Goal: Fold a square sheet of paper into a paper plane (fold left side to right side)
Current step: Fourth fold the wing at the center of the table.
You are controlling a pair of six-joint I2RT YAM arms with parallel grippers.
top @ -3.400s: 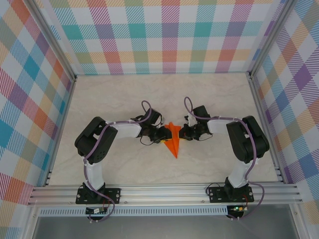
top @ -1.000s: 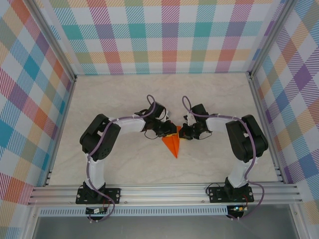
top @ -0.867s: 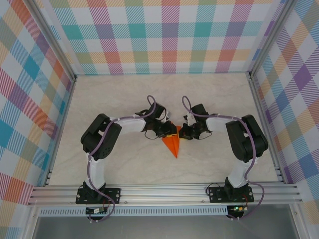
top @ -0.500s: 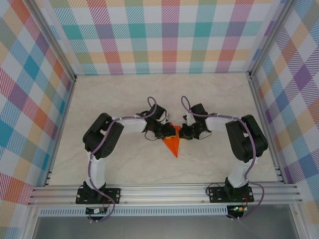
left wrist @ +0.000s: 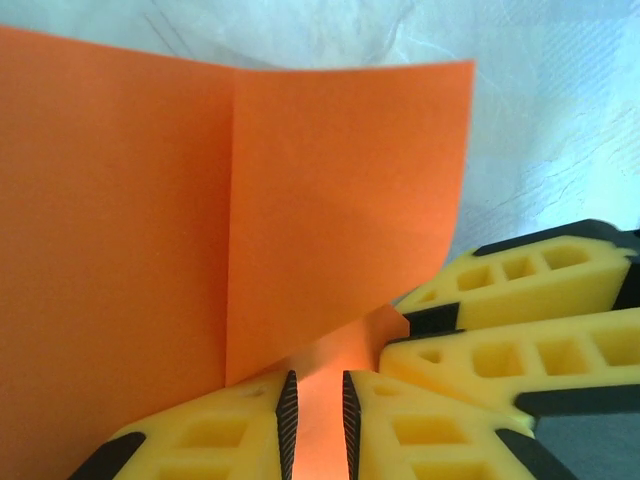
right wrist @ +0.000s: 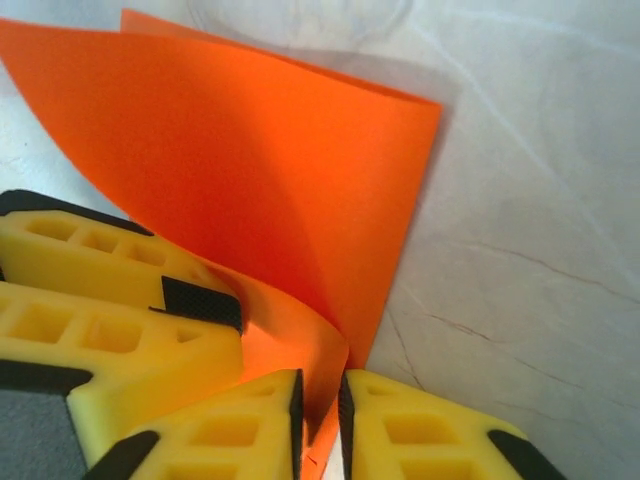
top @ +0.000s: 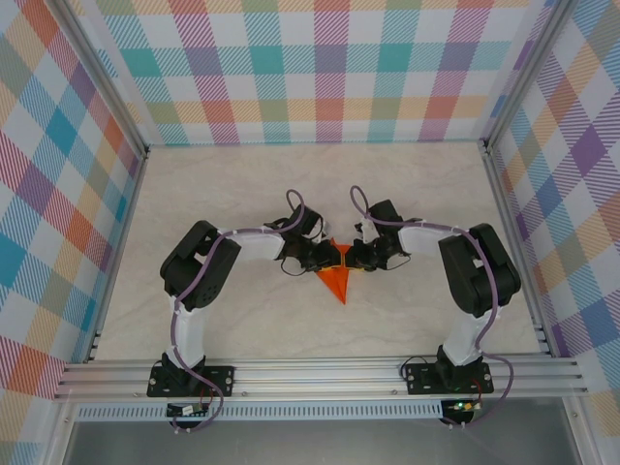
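Note:
The paper plane (top: 336, 282) is a bright orange pointed dart on the table, tip toward me, with its wide far end between the two grippers. My left gripper (top: 326, 258) comes in from the left and my right gripper (top: 352, 258) from the right, tips almost touching. In the left wrist view the left gripper (left wrist: 315, 405) stands slightly open, with a raised creased flap of the paper (left wrist: 340, 190) running through the narrow gap. In the right wrist view the right gripper (right wrist: 320, 405) is also slightly open, a curled paper edge (right wrist: 300, 170) inside its gap. The square sheet is this same orange paper, now folded.
The pale marble table top (top: 242, 194) is fenced by aluminium rails (top: 320, 373) at the front and checked walls on three sides. The other arm's yellow fingers (left wrist: 520, 285) crowd each wrist view, close beside the paper.
The right gripper's jaws have parted a little from shut. The left arm has edged right, and the paper's far end now sits centred between the two tips.

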